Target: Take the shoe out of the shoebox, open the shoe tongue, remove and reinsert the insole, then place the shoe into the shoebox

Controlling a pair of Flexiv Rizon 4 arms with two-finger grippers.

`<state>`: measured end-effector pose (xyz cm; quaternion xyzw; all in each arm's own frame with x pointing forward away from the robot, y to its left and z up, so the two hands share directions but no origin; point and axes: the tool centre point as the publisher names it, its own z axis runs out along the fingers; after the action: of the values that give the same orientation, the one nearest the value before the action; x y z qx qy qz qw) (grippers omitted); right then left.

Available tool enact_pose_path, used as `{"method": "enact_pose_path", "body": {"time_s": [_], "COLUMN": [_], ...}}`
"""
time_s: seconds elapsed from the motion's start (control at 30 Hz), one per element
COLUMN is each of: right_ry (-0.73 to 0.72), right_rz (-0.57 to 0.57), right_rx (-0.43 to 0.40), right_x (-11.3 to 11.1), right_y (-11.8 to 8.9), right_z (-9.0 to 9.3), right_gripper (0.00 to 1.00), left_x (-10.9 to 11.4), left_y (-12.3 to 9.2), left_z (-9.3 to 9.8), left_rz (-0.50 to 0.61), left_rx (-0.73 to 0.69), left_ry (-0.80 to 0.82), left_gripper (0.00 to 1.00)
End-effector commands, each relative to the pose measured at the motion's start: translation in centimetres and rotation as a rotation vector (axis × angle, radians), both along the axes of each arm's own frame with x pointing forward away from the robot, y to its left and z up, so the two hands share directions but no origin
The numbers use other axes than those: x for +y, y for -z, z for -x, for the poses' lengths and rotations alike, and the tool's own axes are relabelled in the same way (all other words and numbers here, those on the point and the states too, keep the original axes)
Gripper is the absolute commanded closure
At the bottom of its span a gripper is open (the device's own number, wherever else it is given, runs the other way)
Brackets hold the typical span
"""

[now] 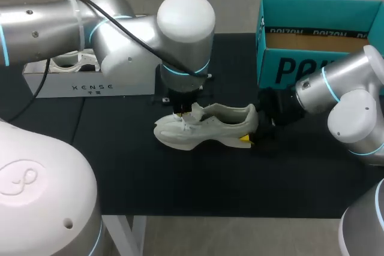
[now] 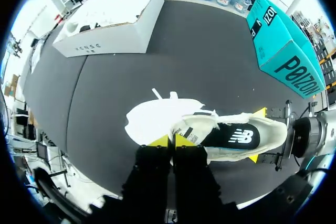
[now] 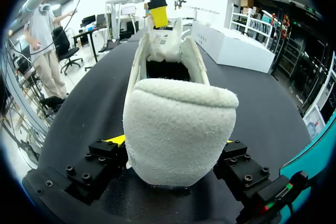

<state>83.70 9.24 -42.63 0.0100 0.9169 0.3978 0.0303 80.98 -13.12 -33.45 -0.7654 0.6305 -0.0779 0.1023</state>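
A white shoe (image 1: 204, 127) lies on its sole at the middle of the black table, toe to the left. My left gripper (image 1: 183, 112) comes down over its front and is shut on the tip of the tongue (image 2: 184, 129), its yellow tips (image 2: 170, 141) pressed together. The black insole (image 2: 231, 136) shows inside the shoe. My right gripper (image 1: 255, 133) holds the fluffy heel (image 3: 178, 129) from both sides, with a finger against each flank. The teal shoebox (image 1: 318, 46) stands open at the back right, behind the right arm.
A long white box (image 1: 90, 79) sits at the back left of the table. Black tabletop (image 1: 198, 184) stretches in front of the shoe to the near edge.
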Motion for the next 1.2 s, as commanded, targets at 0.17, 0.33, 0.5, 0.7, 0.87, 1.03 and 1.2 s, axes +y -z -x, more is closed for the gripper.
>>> {"method": "enact_pose_path", "body": {"time_s": [0.17,0.33,0.5,0.7,0.87,1.03,1.2], "right_ry": [0.002,0.002,0.002,0.002,0.002,0.002,0.002], "right_rz": [0.001,0.001,0.001,0.001,0.001,0.001,0.001], "right_rx": [-0.001,-0.001,-0.001,-0.001,-0.001,-0.001,-0.001], "right_x": [0.4,0.4,0.4,0.4,0.4,0.4,0.4], "right_y": [0.7,0.7,0.7,0.7,0.7,0.7,0.7], "right_z": [-0.1,-0.1,-0.1,-0.1,-0.1,-0.1,-0.1], "right_gripper": [1.00,1.00,1.00,1.00,1.00,1.00,1.00], "left_x": [3.2,3.4,2.8,-0.8,-3.8,-3.8,-3.8], "left_y": [0.1,1.1,0.6,-3.4,-5.7,-5.7,-5.7], "left_z": [-0.5,-1.2,-1.8,-4.3,-3.6,-3.6,-3.6], "left_rz": [-0.057,-0.058,-0.067,-0.061,-0.240,-0.240,-0.240], "left_rx": [0.098,0.117,0.079,-0.118,-0.294,-0.294,-0.294], "left_ry": [-0.061,-0.072,0.004,0.760,1.332,1.332,1.332], "left_gripper": [1.00,0.55,0.00,0.00,0.00,0.00,0.00]}}
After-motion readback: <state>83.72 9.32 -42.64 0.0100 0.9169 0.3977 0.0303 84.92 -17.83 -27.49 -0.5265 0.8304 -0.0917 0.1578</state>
